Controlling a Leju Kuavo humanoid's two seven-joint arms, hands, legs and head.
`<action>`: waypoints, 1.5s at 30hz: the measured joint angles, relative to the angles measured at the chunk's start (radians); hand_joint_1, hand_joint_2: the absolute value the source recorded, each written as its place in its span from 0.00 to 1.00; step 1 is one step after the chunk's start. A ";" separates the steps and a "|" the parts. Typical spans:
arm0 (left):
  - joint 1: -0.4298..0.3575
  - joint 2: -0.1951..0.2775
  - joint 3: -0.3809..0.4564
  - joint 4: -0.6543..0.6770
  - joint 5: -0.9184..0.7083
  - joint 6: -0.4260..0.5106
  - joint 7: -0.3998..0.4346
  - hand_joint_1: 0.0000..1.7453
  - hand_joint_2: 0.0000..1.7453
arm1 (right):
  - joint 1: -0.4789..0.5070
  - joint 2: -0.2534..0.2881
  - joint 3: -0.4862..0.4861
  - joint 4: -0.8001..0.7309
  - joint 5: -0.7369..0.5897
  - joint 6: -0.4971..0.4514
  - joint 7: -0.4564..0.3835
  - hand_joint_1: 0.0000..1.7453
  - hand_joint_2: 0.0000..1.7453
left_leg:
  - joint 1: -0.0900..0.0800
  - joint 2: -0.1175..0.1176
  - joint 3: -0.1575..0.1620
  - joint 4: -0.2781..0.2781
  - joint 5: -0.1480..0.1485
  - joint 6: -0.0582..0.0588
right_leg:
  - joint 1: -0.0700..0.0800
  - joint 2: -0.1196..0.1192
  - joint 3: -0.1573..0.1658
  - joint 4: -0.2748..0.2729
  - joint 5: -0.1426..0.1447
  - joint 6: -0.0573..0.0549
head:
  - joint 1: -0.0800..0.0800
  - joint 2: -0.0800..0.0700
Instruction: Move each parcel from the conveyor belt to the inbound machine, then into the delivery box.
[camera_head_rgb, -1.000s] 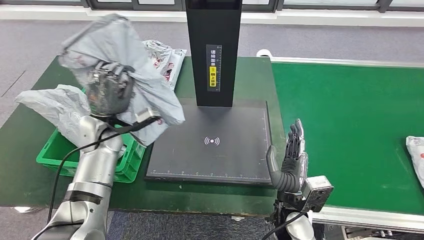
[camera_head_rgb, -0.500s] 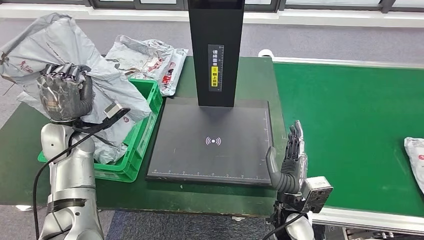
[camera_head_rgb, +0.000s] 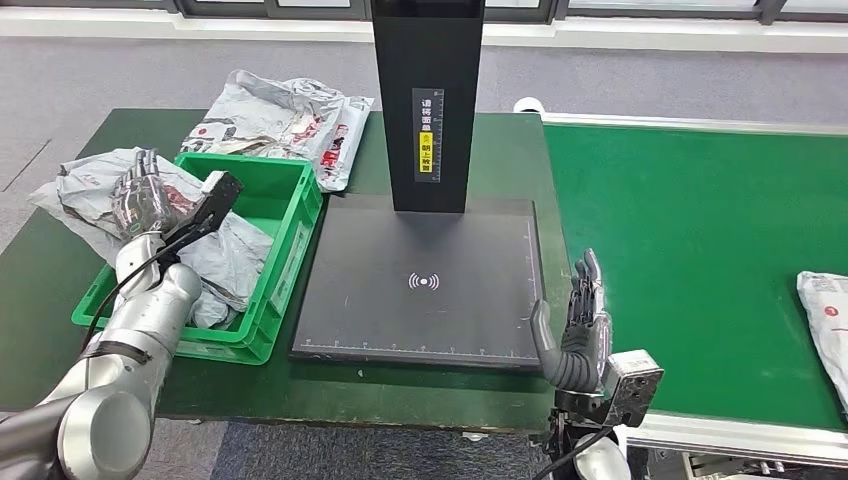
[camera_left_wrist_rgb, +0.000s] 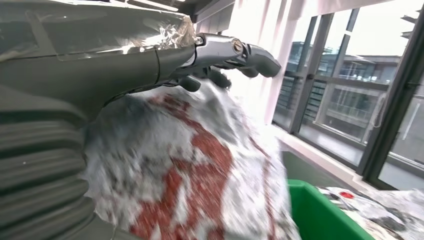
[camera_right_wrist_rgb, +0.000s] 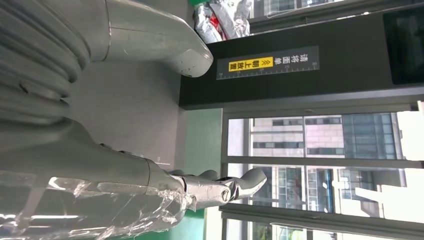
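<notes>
We have our left hand (camera_head_rgb: 145, 200) low over the green delivery box (camera_head_rgb: 290, 250) at the far left, fingers spread against the grey parcel (camera_head_rgb: 225, 255) lying in it. Whether they are pinching the wrapper we cannot tell; the left wrist view is blurred. The parcel sits in the box because that is its last stop, we judge. The inbound machine (camera_head_rgb: 425, 280), with its black post, lies bare between box and conveyor belt (camera_head_rgb: 690, 230). Our right hand (camera_head_rgb: 580, 325) stands upright, fingers apart and empty, at the belt's near left edge. It is placed for the next parcel (camera_head_rgb: 825, 320) at the far right, we think.
</notes>
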 joint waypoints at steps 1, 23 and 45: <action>-0.004 0.004 0.000 0.011 0.005 0.004 -0.004 0.00 0.00 | 0.000 0.000 0.000 0.000 0.002 0.000 0.002 0.00 1.00 | 0.000 0.000 0.000 0.000 0.000 0.000 | 0.000 0.000 0.000 0.000 0.000 0.000 | 0.000 0.000; -0.016 0.026 -0.001 0.090 0.037 0.021 -0.033 0.00 0.00 | 0.000 0.000 0.000 -0.001 0.004 0.001 0.003 0.00 1.00 | 0.000 -0.001 -0.001 0.000 0.000 0.000 | 0.000 -0.001 0.000 0.000 0.000 0.000 | 0.000 0.000; 0.226 -0.200 -0.307 -0.365 1.330 -0.155 -0.692 0.00 1.00 | -0.081 -0.025 -0.074 0.115 0.067 -0.113 -0.019 0.00 1.00 | -0.002 -0.004 -0.002 0.000 -0.001 0.003 | -0.003 -0.004 0.000 -0.002 0.000 0.002 | 0.000 0.000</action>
